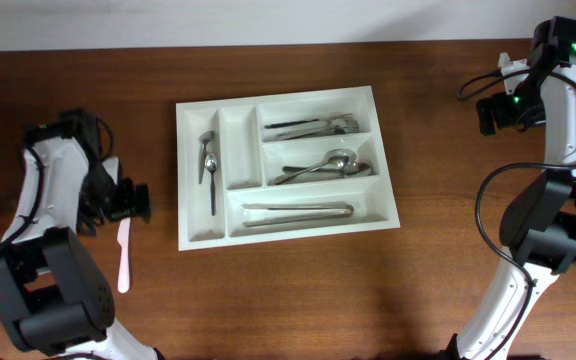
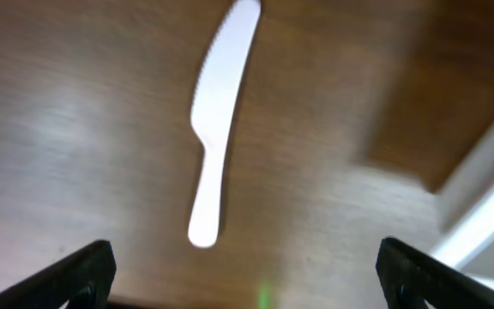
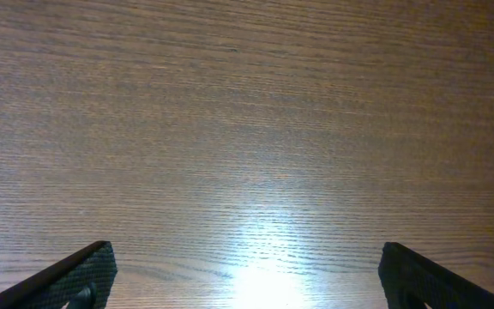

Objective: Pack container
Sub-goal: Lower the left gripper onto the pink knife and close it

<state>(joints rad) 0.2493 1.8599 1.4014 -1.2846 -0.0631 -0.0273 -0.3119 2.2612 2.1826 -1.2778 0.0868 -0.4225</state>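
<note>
The left gripper [image 2: 247, 264] and right gripper [image 3: 247, 264] gape empty; the thin pale plastic knife [image 2: 217, 129] may skid on the tabletop [image 2: 67, 129] when pinched.

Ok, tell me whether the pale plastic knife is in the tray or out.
Out. The knife lies flat on the table, left of the tray and apart from it, near the open left gripper.

Bare table [image 1: 298, 300] lies open near and right of the container [image 1: 200, 228]; to its left, a white plastic knife [image 1: 123, 255] lies in the way.
</note>
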